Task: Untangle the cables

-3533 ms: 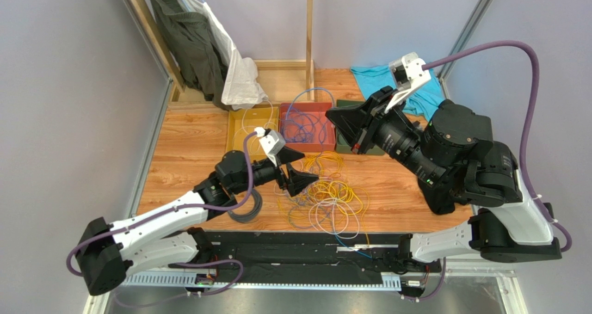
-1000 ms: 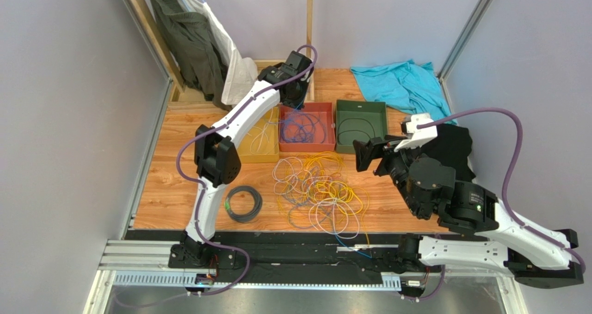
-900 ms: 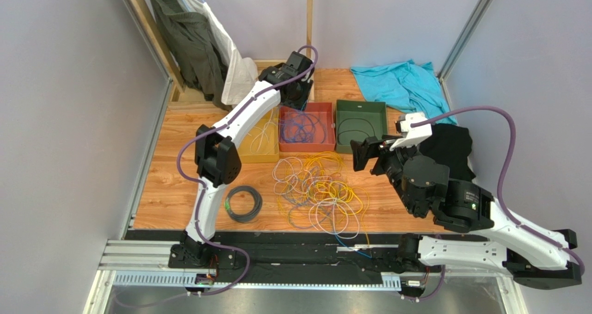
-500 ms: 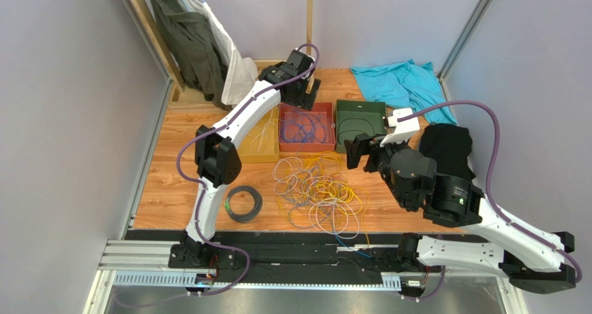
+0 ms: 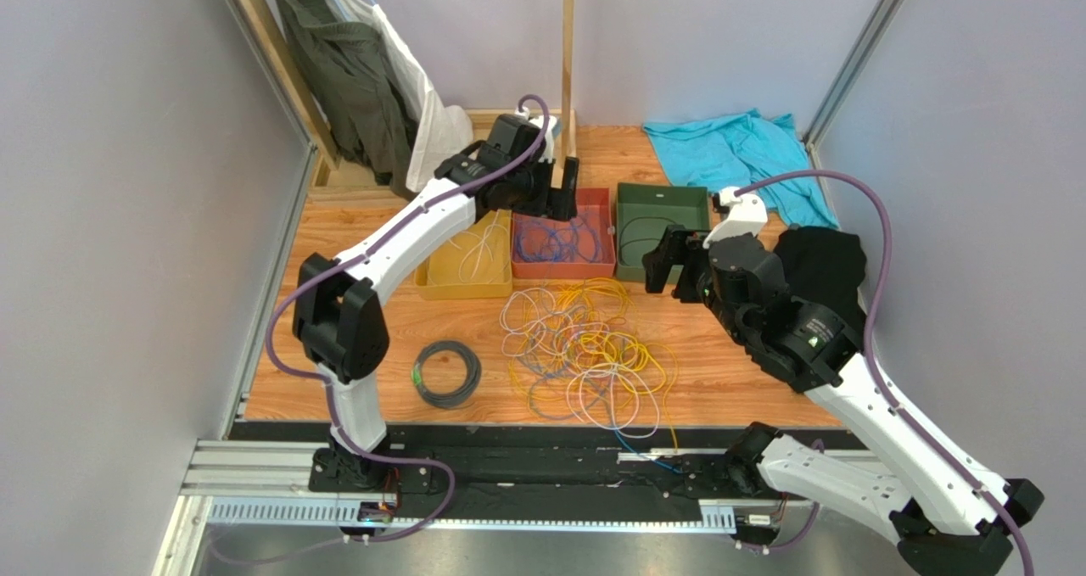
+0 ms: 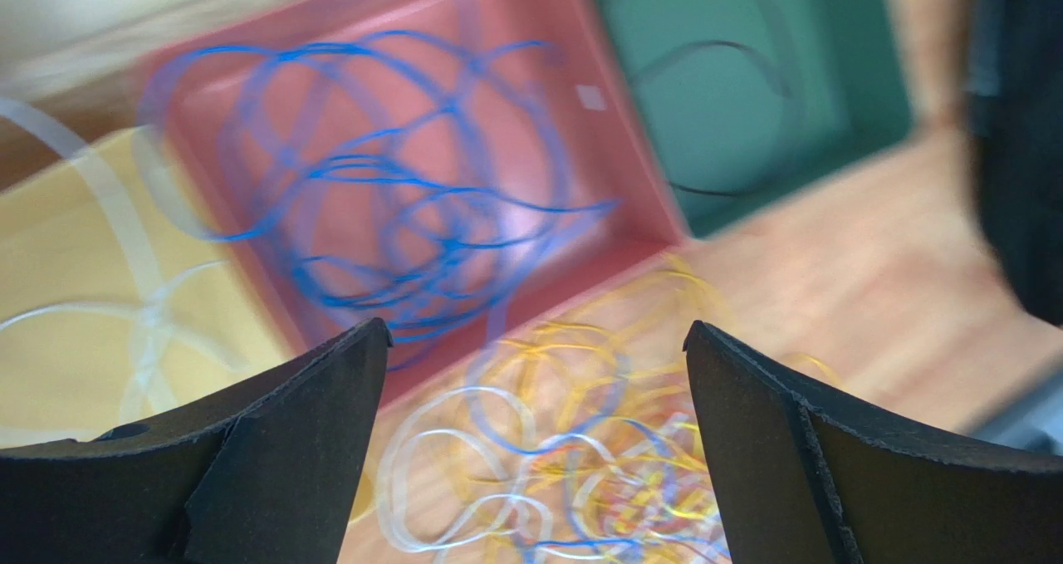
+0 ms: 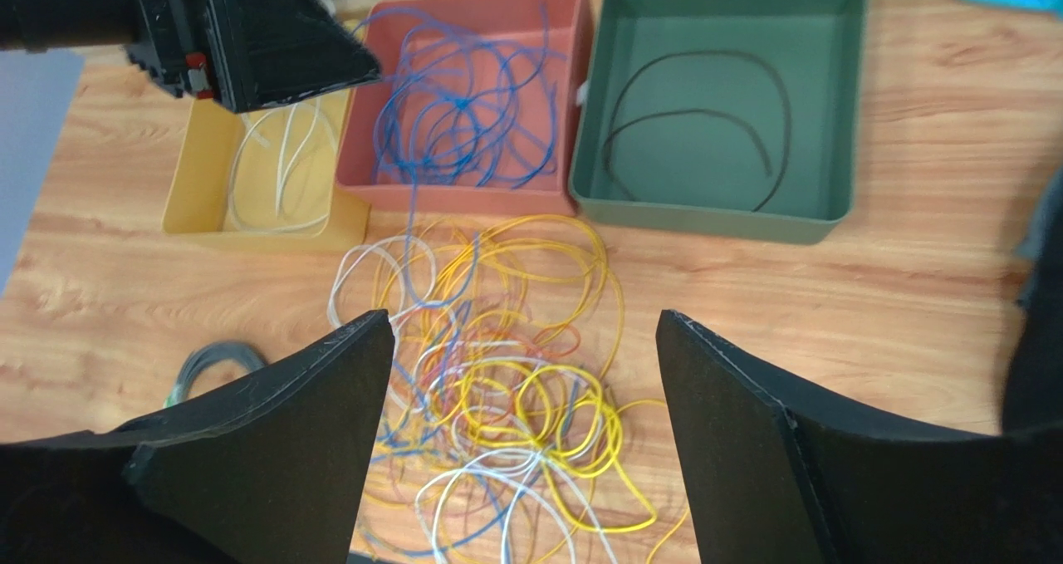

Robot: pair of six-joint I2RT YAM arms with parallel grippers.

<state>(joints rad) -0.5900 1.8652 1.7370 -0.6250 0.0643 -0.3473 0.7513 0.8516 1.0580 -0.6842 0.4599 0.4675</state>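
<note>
From above, the cables [image 5: 586,353] lie in a loose yellow, white and blue tangle on the table [image 5: 332,334], just in front of the red tray [image 5: 561,272]. The left gripper [image 5: 561,198] hangs over that tray's far side, and the right gripper [image 5: 663,268] is by the green tray [image 5: 663,191].

The left wrist view, blurred, shows its jaws spread wide and empty above blue wires [image 6: 399,215] in the red tray.

The right wrist view shows its jaws likewise parted, gripping nothing, with the tangle below between them.
</note>
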